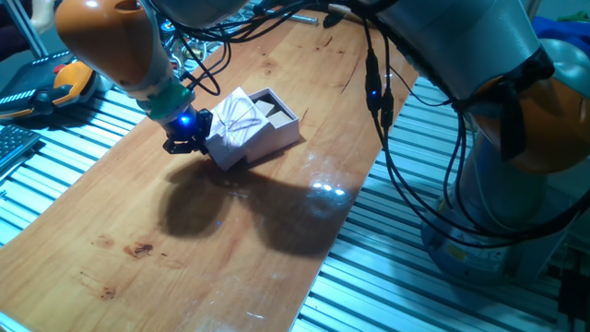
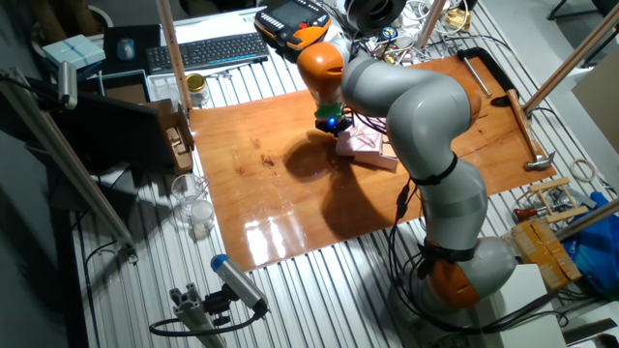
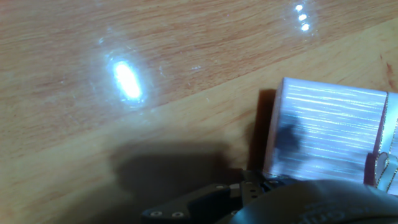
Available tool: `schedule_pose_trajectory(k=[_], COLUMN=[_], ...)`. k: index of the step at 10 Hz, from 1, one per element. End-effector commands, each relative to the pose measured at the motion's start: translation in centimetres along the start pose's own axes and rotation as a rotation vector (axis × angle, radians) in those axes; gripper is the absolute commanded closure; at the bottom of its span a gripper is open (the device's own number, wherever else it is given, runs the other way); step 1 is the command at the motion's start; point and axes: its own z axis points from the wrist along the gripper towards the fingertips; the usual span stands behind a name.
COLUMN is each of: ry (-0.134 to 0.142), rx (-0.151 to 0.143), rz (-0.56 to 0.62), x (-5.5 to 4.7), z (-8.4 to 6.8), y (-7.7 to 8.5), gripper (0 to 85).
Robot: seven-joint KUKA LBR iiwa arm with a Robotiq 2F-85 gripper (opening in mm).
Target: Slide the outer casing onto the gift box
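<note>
The gripper [image 1: 187, 136], jaws' spread unclear, pushes the outer casing [image 1: 238, 124] just ahead partway over the gift box [image 1: 277, 112]; next, push straight.

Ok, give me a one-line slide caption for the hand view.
Hand view: ribboned outer casing partway over the gift box, the pincer at its near edge.
</note>
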Motion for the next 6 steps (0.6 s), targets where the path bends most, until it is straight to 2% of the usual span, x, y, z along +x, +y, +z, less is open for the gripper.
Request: schedule_pose_trajectory(k=[1,6], ry=[0.000,0.005], rx=[0.000,-0.003], rz=[-0.002,-0.012], x=[-0.01,-0.04], z=[-0.10,-0.44], y=[-0.10,-0.54], gripper=[85.0,85.0])
